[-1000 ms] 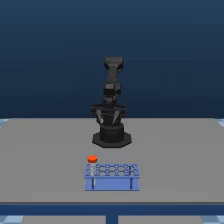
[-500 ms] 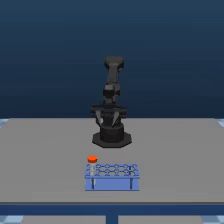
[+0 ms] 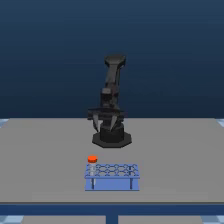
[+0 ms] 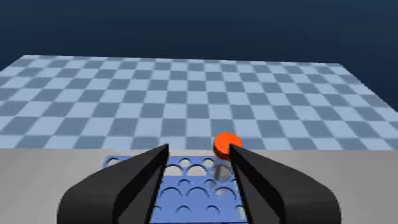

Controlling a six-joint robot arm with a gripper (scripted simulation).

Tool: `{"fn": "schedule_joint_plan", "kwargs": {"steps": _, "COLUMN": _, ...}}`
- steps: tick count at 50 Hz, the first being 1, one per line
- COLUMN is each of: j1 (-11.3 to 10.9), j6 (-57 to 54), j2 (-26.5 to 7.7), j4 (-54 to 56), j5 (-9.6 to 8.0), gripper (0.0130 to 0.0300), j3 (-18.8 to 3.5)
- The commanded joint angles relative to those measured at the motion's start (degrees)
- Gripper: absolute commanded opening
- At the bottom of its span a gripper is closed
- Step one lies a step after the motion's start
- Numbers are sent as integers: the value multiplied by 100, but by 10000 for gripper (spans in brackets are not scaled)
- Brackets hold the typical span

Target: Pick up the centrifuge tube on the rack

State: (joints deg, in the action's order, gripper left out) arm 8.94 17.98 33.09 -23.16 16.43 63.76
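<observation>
The blue rack (image 3: 111, 176) stands on the grey table near its front edge. The centrifuge tube (image 3: 92, 160) stands upright in a hole at the rack's far corner, on the exterior view's left, and its orange-red cap shows above the rack top. My gripper (image 3: 107, 125) hangs open above the arm's base, well behind the rack and higher than it. In the wrist view the dark fingers (image 4: 142, 172) are spread with nothing between them. The rack (image 4: 188, 197) shows through the gap. The tube's cap (image 4: 226, 144) sits just beside one fingertip.
The black arm base (image 3: 111, 138) sits mid-table behind the rack. Grey table top (image 3: 45, 160) stretches to both sides. In the wrist view a blue checkered floor (image 4: 178, 95) lies beyond the table edge.
</observation>
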Motion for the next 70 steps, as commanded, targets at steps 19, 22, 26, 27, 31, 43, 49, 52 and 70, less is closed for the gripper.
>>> {"fn": "schedule_joint_plan", "kwargs": {"steps": 19, "j1": 455, "j6": 1964, "j2": -1090, "j4": -2102, "j5": -51, "gripper": 300, "j3": -788}}
{"fn": "schedule_joint_plan", "kwargs": {"steps": 22, "j1": 488, "j6": 2170, "j2": -1206, "j4": -2331, "j5": -67, "gripper": 300, "j3": -882}}
{"fn": "schedule_joint_plan", "kwargs": {"steps": 26, "j1": 545, "j6": 2586, "j2": -1426, "j4": -2789, "j5": -98, "gripper": 300, "j3": -1068}}
{"fn": "schedule_joint_plan", "kwargs": {"steps": 27, "j1": 545, "j6": 2586, "j2": -1426, "j4": -2789, "j5": -98, "gripper": 300, "j3": -1068}}
{"fn": "schedule_joint_plan", "kwargs": {"steps": 31, "j1": 591, "j6": 3003, "j2": -1620, "j4": -3240, "j5": -126, "gripper": 300, "j3": -1243}}
{"fn": "schedule_joint_plan", "kwargs": {"steps": 43, "j1": 662, "j6": 3896, "j2": -1968, "j4": -4191, "j5": -167, "gripper": 300, "j3": -1584}}
{"fn": "schedule_joint_plan", "kwargs": {"steps": 49, "j1": 681, "j6": 4187, "j2": -2072, "j4": -4498, "j5": -177, "gripper": 300, "j3": -1690}}
{"fn": "schedule_joint_plan", "kwargs": {"steps": 52, "j1": 690, "j6": 4317, "j2": -2118, "j4": -4635, "j5": -181, "gripper": 300, "j3": -1738}}
{"fn": "schedule_joint_plan", "kwargs": {"steps": 70, "j1": 730, "j6": 4926, "j2": -2347, "j4": -5278, "j5": -198, "gripper": 300, "j3": -1966}}
